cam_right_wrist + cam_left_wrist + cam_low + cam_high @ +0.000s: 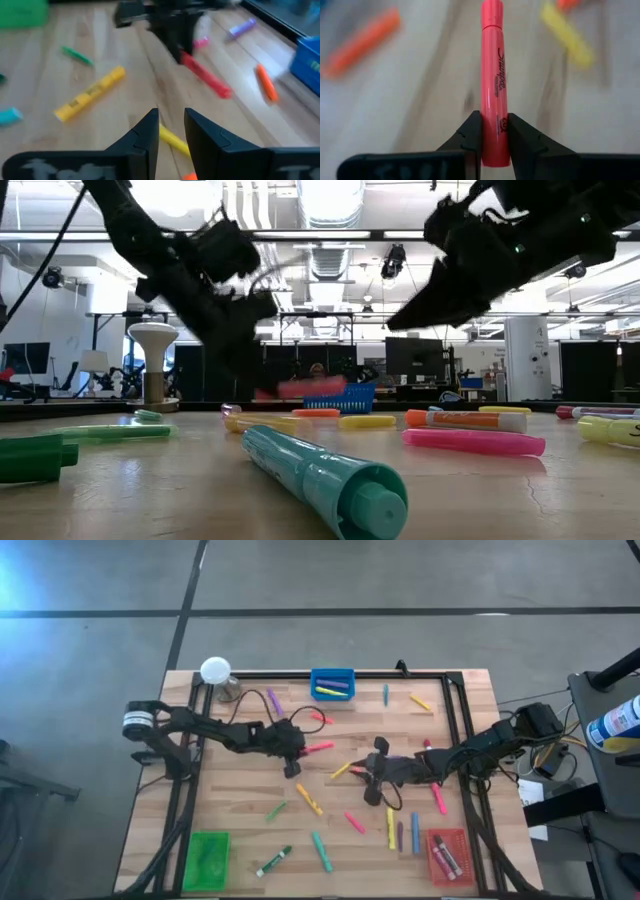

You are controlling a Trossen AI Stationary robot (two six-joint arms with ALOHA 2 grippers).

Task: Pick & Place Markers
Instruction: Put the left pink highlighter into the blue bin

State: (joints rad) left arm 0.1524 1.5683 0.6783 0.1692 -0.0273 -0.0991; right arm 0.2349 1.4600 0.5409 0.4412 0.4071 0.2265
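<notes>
You've got the pink marker (493, 80) pinched in the left gripper (493, 131), both fingers pressed flat against the barrel near its back end, the capped tip pointing away from the wrist. Judging by its shape, it's a light, rigid plastic stick with a smooth, somewhat slippery barrel, so a hold near one end can let it swing; a pinch nearer the middle would likely sit steadier. In the high view that same marker (319, 748) sticks out from the left gripper (297, 752) over the middle of the table (470, 700), between the blue tray (333, 674) at the far edge and the scatter of markers (308, 799) nearer you. The right gripper (171, 131) hangs close by toward the centre, fingers drawn to a narrow gap with nothing between them, and a yellow marker (174, 138) lies on the wood just ahead of its tips; whether it's touching, I can't tell. The right wrist view gives you that lineup, plus the other arm carrying its pink marker across from it. The left wrist view alone proves the grip; from above the fingers are just a dark lump. The low view adds height: the pink marker (300, 389) rides clear above the tabletop, while a teal marker (320, 472) lies large in the foreground. The green tray (208, 858) and red tray (449, 855) show from overhead, at the near corners.
</notes>
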